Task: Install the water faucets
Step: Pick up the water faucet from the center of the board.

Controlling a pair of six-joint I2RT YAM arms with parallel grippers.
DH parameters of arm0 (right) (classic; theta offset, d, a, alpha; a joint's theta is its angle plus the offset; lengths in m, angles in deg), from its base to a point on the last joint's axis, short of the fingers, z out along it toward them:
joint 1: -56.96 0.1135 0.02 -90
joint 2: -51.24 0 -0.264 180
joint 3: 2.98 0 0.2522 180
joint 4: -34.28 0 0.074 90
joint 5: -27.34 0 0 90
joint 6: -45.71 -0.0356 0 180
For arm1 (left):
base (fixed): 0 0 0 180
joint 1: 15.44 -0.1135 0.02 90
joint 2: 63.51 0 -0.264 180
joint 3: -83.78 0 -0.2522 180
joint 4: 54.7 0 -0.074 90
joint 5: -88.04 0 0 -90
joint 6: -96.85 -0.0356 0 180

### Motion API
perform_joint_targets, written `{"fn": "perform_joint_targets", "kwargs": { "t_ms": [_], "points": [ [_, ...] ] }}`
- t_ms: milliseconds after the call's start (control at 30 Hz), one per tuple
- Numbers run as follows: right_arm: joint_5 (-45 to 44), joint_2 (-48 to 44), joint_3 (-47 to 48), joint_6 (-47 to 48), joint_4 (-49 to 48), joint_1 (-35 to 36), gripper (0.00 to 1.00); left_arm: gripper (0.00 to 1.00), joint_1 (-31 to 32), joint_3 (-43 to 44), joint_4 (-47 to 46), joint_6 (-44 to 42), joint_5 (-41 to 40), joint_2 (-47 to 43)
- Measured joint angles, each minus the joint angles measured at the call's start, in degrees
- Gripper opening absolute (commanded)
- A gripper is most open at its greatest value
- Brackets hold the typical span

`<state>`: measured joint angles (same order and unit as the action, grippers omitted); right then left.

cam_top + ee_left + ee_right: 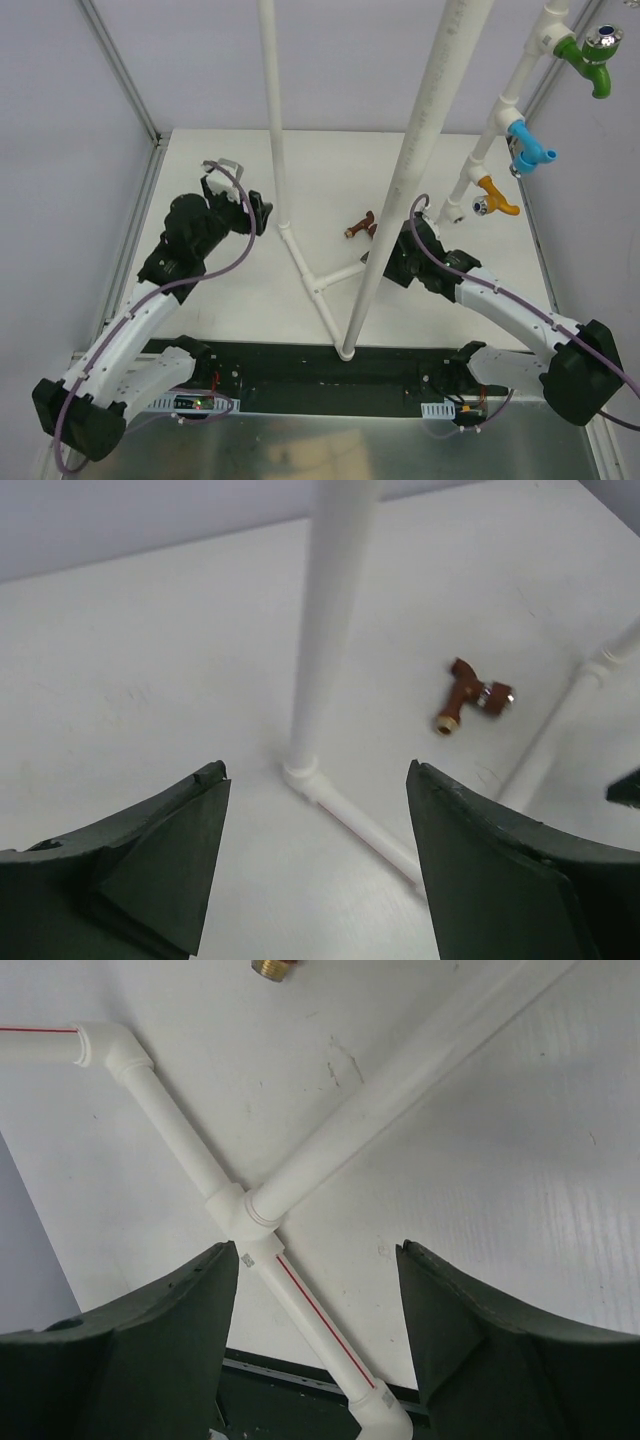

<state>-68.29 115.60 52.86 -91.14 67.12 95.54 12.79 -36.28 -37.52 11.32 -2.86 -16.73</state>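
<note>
Black plastic left pincer (pixel 258 212): jaws spread wide, holding nothing, hovering over white tabletop (pixel 250 300). Ahead of it, white PVC pipe frame with elbow joints (pixel 325 630). Beyond that and to the right, small brown plastic faucet with brass thread and silver end (pixel 470 695), lying loose on the table, not yet installed. Black right pincer (pixel 318 1255): likewise wide open and empty, poised above a pipe junction, brass tip of brown faucet just ahead at top edge of its view. Farther right, fitted on the frame: orange faucet (pixel 497 200), blue faucet (pixel 530 148), green faucet (pixel 590 55). Judged three of four done, one left.
</note>
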Motion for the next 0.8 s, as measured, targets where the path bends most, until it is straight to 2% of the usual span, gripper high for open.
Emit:
{"fn": "perform_joint_targets", "kwargs": {
  "t_ms": [100, 167, 267, 367, 633, 800],
  "points": [
    [-1.6, 1.0, 2.1, 1.5, 0.1, 0.3, 0.76, 0.75, -10.1, 2.0, -7.5, -1.2, 9.4, 6.3],
    [-3.3, 1.8, 3.8, 3.0, 0.9, 0.3, 0.77, 0.75, -13.8, 2.6, -10.3, -1.2, 14.0, 9.3],
    [-6.1, 4.9, 8.0, 5.3, 2.5, 0.0, 0.78, 0.75, -14.4, 3.4, -12.0, -1.0, 20.9, 11.0],
    [-7.5, 10.2, 13.2, 7.4, 3.3, -1.8, 0.78, 0.75, -14.3, 3.1, -12.2, 0.1, 26.0, 9.0],
    [-7.4, 30.0, 27.7, 10.7, 7.1, -9.8, 0.77, 0.67, -14.3, -0.1, -5.9, 5.7, 28.0, -4.5],
    [-6.4, 36.0, 28.8, 10.4, 7.1, -9.8, 0.77, 0.65, -14.3, -3.9, -2.8, 9.3, 29.3, -6.3]
  ]
}}
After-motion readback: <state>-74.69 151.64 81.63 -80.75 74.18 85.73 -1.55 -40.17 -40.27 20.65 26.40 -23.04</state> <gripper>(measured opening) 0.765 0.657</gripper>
